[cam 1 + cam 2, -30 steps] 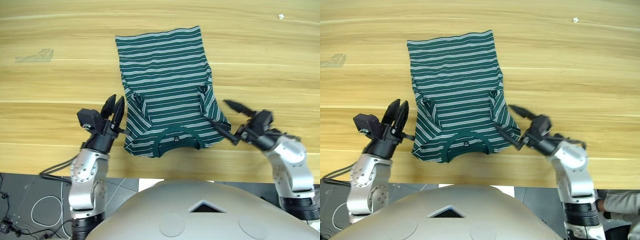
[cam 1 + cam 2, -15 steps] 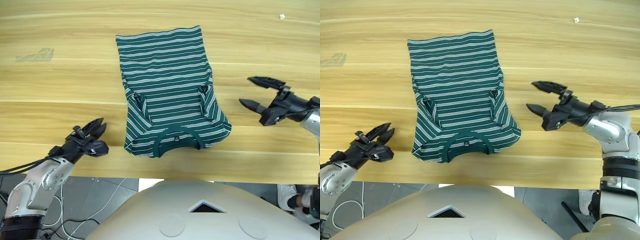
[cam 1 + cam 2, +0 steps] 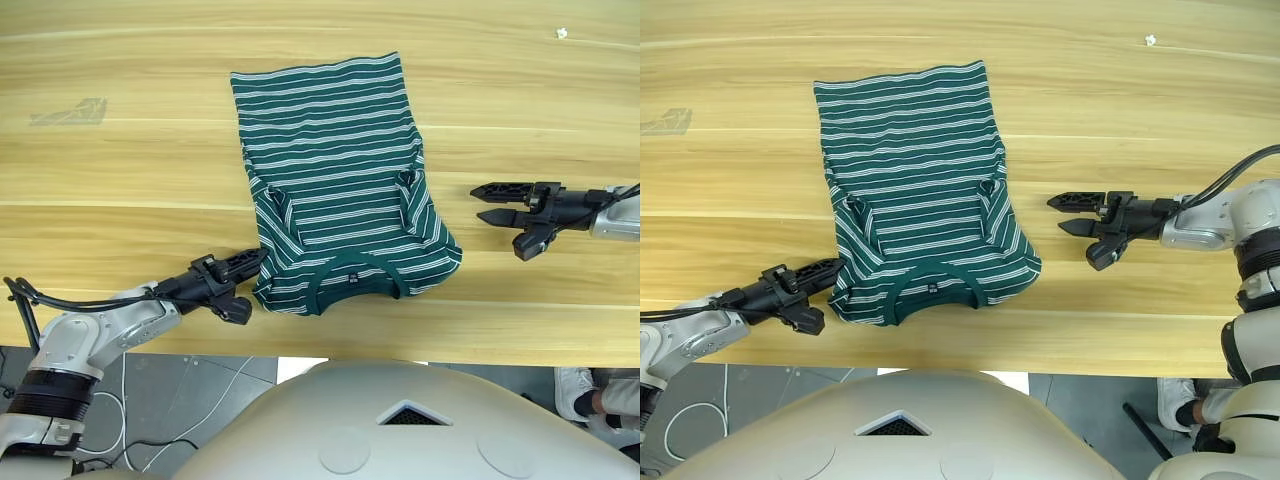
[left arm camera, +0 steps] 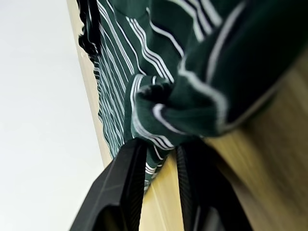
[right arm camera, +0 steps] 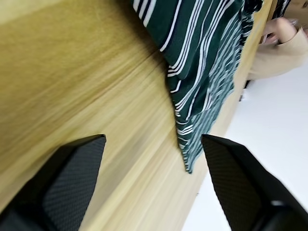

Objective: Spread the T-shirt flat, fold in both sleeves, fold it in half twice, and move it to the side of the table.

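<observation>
Green-striped T-shirt [image 3: 335, 180] watch: seeing it lying centred on the table [image 3: 120, 180], sleeves in, left gripper [image 3: 250, 260] narrow-gapped at its near-left shoulder corner, right gripper [image 3: 478, 201] splayed wide apart from its right edge, so risking a one-sided pinch dragging folds askew.
</observation>
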You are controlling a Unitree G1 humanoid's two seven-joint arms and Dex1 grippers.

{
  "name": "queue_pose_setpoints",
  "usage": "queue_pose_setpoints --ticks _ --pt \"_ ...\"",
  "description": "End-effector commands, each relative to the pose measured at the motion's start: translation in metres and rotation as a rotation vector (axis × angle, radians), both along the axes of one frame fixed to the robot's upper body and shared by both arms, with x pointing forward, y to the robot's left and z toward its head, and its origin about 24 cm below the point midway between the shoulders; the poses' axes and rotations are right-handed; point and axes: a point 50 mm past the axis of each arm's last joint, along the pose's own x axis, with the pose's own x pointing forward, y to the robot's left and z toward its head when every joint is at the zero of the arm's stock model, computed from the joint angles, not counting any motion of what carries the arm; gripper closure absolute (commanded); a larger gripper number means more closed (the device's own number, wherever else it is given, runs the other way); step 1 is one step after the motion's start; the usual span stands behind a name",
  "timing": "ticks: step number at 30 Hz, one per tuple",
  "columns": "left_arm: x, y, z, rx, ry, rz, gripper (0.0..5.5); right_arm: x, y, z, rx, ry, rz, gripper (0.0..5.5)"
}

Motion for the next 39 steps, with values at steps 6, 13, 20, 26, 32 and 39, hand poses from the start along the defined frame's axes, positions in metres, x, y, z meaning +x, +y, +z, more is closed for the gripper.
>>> queue_pose_setpoints --ticks 6,13,20,26,32,39 --pt "-0.03 0.006 -0.015 0.059 0.108 -0.043 4.4 -0.045 0.002 -0.052 -0.068 0.231 0.133 1.81" --pt "-0.032 0.014 -0.007 0.015 0.07 0.003 4.4 -0.061 0.009 -0.06 -0.031 0.316 0.18 1.81" --pt "-0.039 0.004 -0.011 -0.029 0.072 -0.025 3.47 -0.065 0.011 -0.062 -0.022 0.332 0.183 1.78" --pt "-0.042 0.0 -0.009 -0.08 0.05 -0.025 2.72 -0.067 0.011 -0.063 -0.029 0.353 0.173 1.78" --pt "-0.042 -0.001 -0.013 -0.075 0.04 -0.017 2.13 -0.078 0.012 -0.068 -0.042 0.46 0.174 1.78" --pt "-0.043 -0.001 -0.019 -0.048 0.06 -0.033 2.13 -0.086 0.016 -0.069 -0.027 0.513 0.183 1.78"
